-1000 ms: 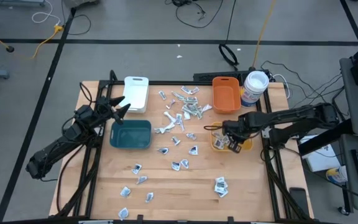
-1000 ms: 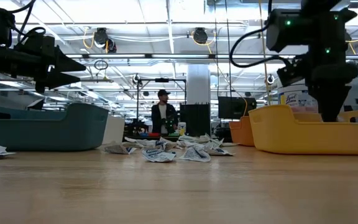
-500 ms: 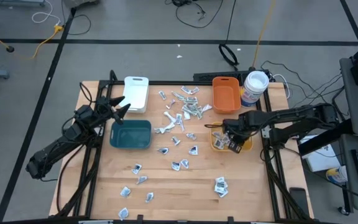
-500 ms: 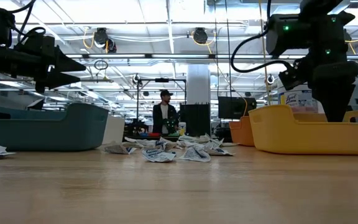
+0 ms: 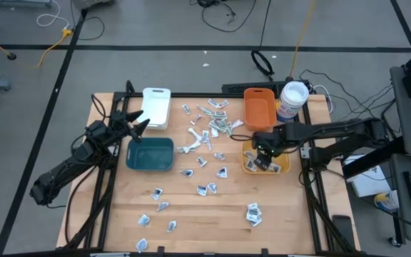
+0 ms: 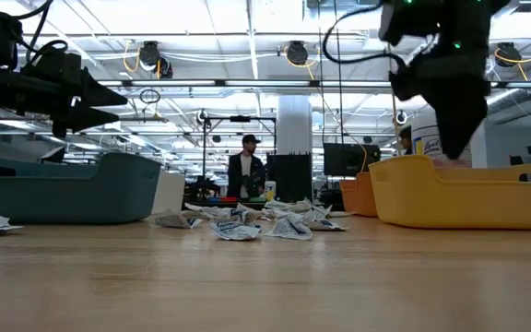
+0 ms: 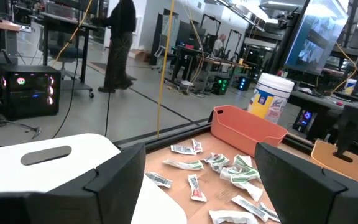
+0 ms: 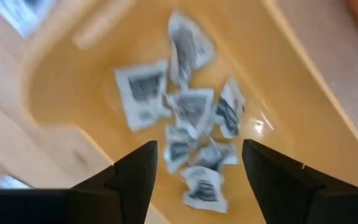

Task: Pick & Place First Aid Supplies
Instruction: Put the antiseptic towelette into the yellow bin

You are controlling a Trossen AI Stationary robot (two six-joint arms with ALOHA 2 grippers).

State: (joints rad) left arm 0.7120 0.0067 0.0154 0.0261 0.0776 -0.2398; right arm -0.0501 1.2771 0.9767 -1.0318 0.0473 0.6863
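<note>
Several first aid packets [image 8: 191, 112] lie on the floor of the yellow bin [image 5: 282, 166], which stands at the table's right. My right gripper [image 8: 197, 171] hangs open above them, pointing down, with nothing between its fingers; the low view shows it [image 6: 450, 115] above the bin's rim [image 6: 459, 189]. More packets [image 5: 212, 127] lie scattered flat over the middle of the table, and others [image 5: 253, 213] lie near the front edge. My left gripper [image 5: 140, 123] waits open and level over the white bin's near left corner, behind the teal bin [image 5: 150, 154], at the left.
A white bin [image 5: 156, 107] stands at the far left and an orange bin [image 5: 260, 108] at the far right, with a round white-lidded tub [image 5: 292, 101] beside it. A person [image 6: 244, 171] stands in the room beyond the table. Bare wood shows at the near right.
My right gripper has risen out of the yellow bin, drifted a little toward the table's far edge, and rolled at the wrist. The packets on the table lie as before.
</note>
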